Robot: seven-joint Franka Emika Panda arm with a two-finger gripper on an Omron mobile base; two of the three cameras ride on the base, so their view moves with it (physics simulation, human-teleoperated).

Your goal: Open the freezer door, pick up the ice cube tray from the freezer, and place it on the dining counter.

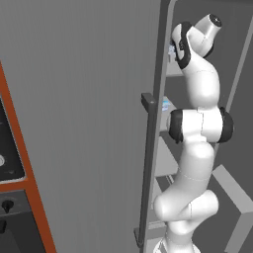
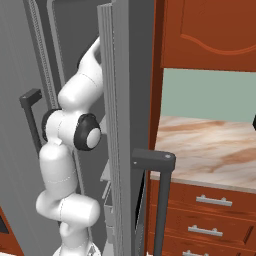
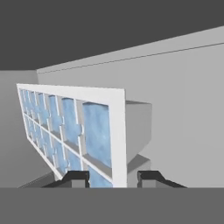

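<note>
Already the freezer door [image 1: 89, 123] stands swung wide, its dark bar handle [image 1: 147, 168] turned toward the base, which leaves room for the white arm [image 1: 197, 143] to reach up into the freezer [image 1: 232, 64]. In the hand view the ice cube tray [image 3: 74, 131] lies on a light grey shelf [image 3: 175, 109] inside, its white rim and near corner running straight down between the two dark tips of the claw [image 3: 113, 178]. The tips sit close on either side of that rim, seemingly narrowing onto it, though whether they yet press it I cannot tell. Taking the tray by its thin edge suits a narrow claw, since the full width would not fit. To the right of the freezer, the marbled dining counter [image 2: 210, 145] waits above red-brown drawers [image 2: 210, 220], the likely goal once the tray is lifted out.
</note>
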